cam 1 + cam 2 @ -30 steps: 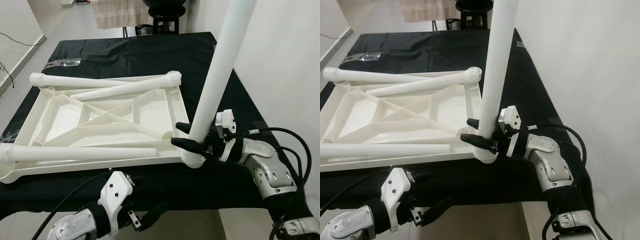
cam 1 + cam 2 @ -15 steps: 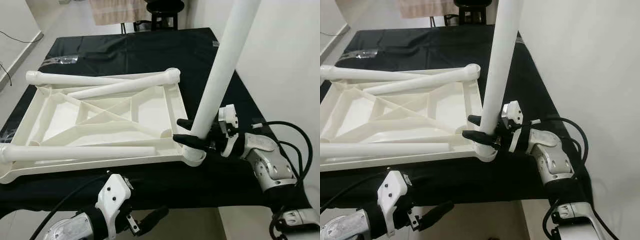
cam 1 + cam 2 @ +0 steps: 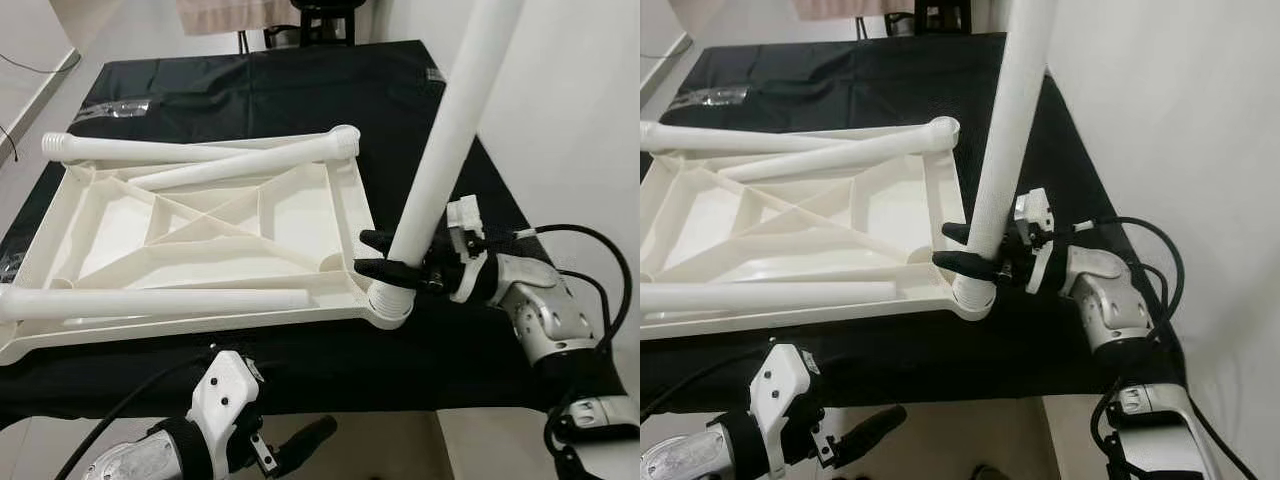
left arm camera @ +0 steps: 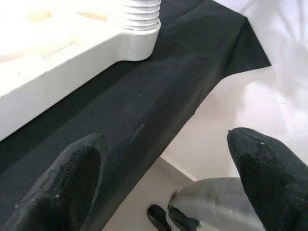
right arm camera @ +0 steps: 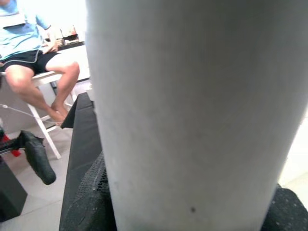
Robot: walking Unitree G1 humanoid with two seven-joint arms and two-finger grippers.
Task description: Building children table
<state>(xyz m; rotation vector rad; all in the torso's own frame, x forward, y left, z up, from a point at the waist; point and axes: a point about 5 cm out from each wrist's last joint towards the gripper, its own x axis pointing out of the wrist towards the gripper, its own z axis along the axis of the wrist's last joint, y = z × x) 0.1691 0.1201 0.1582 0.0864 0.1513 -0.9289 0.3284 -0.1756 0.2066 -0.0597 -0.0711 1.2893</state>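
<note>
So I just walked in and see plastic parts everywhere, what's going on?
The robot is assembling a small white table. The tabletop lies upside down on a black cloth. The right end effector grips an upright leg just above its near right corner socket. Three more legs lie across the tabletop. The left end effector is held open just in front of the table edge, higher than the table top.

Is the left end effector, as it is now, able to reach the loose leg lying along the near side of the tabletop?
Probably yes. The left end effector is held open just in front of the table's near edge, higher than the table top, and the loose leg lies forward of it on the upturned tabletop, with nothing between; the arm would only need to move forward and down.
</note>
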